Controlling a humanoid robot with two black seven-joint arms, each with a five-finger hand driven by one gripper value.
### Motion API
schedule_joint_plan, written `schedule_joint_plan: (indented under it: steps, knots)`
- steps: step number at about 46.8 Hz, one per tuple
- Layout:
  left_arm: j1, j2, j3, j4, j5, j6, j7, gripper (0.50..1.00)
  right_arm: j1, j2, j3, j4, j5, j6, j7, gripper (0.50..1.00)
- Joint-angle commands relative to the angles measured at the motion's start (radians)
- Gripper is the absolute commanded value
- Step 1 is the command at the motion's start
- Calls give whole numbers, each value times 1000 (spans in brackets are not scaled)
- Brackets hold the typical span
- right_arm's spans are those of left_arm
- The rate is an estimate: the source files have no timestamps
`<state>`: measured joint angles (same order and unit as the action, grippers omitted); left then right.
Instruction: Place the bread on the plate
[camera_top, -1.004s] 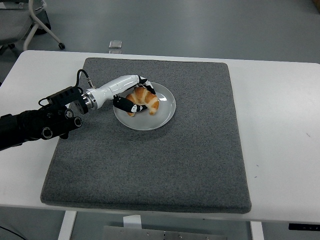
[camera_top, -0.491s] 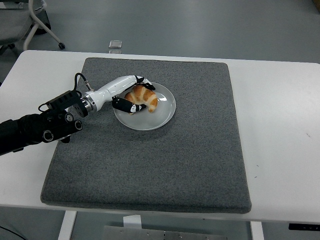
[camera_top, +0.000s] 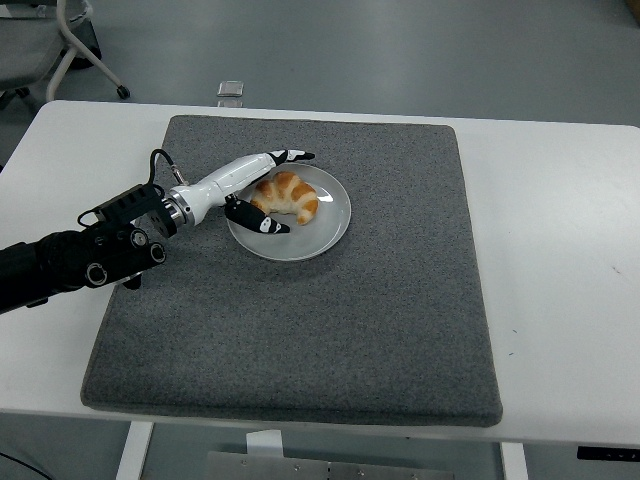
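Bread (camera_top: 287, 197) laid on plate (camera_top: 333, 226) (long side slanted); left hand (camera_top: 262, 190) just left of plate, fingers spread, nothing held.

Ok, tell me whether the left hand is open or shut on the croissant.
Open. The left hand has its fingers spread on either side of the croissant, which lies on the plate.

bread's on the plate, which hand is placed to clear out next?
Left. The left hand is the only one in view, fingers spread open around the golden-brown croissant lying on the round grey plate. It holds nothing, so it can likely just back off to the left. The right arm is out of view.
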<state>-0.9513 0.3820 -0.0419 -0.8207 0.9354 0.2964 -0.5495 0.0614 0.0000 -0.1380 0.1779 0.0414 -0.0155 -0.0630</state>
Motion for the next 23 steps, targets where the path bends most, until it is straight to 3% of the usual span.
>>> schedule_joint_plan:
  steps: [1, 7, 12, 23]
  knots:
    - [-4, 8, -50, -26, -15, -16, 2, 990, 0, 0, 0, 0, 0, 0, 0, 930]
    - [-30, 50, -122, -90, -29, -45, 3, 990, 0, 0, 0, 0, 0, 0, 0, 930]
    - [-61, 104, -187, -141, -61, -129, 5, 990, 0, 0, 0, 0, 0, 0, 0, 930]
    - [-113, 190, -337, -150, -314, -457, 6, 990, 0, 0, 0, 0, 0, 0, 0, 930]
